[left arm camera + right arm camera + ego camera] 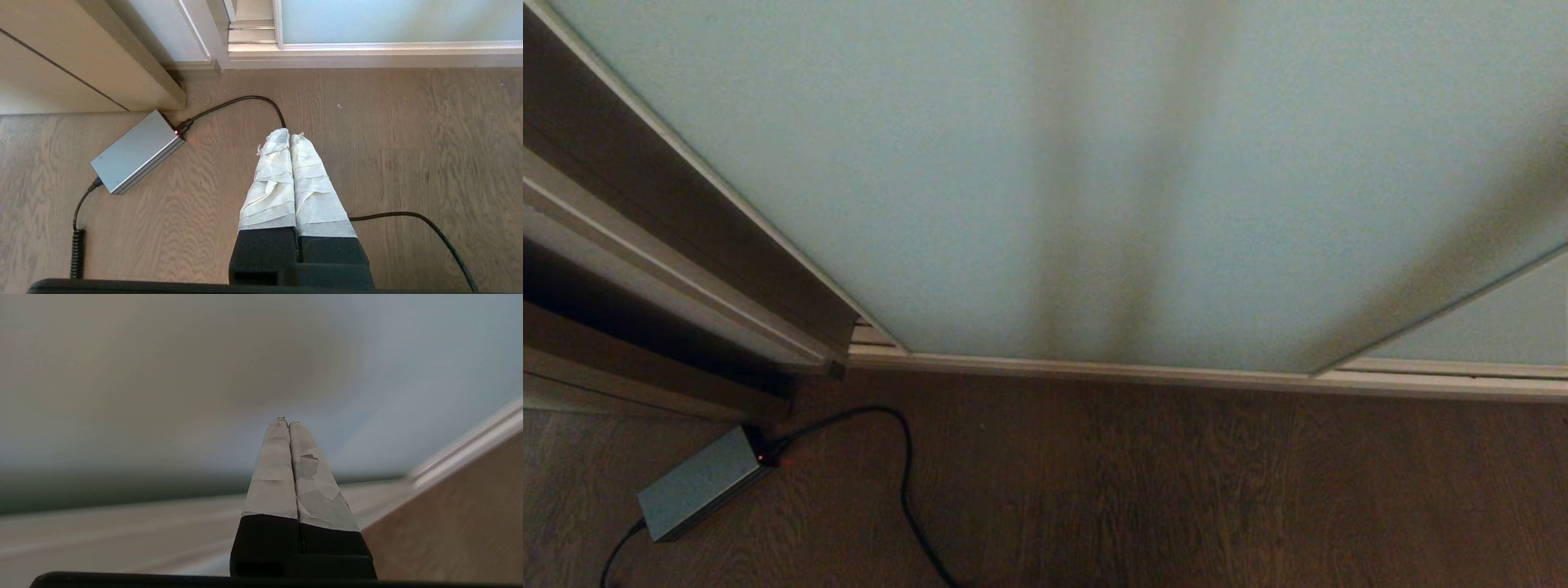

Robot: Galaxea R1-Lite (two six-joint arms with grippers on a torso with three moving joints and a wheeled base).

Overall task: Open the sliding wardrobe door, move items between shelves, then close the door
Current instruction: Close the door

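The sliding wardrobe door (947, 163), frosted pale blue-green glass in a slim off-white frame, fills the head view and stands slightly open on its bottom track (1176, 377). Neither arm shows in the head view. In the right wrist view my right gripper (288, 422) is shut and empty, its taped fingertips pointing at the frosted glass (408, 367) close ahead. In the left wrist view my left gripper (289, 136) hangs shut and empty above the wooden floor, well short of the door (388, 20). The items and the shelves are hidden behind the door.
A grey power brick (698, 483) with a red light lies on the brown wood-grain floor (1217, 490) at the left, its black cable (903, 465) looping forward. Brown wooden trim (645, 204) flanks the door's left side. A second glass panel (1494, 327) shows at the right.
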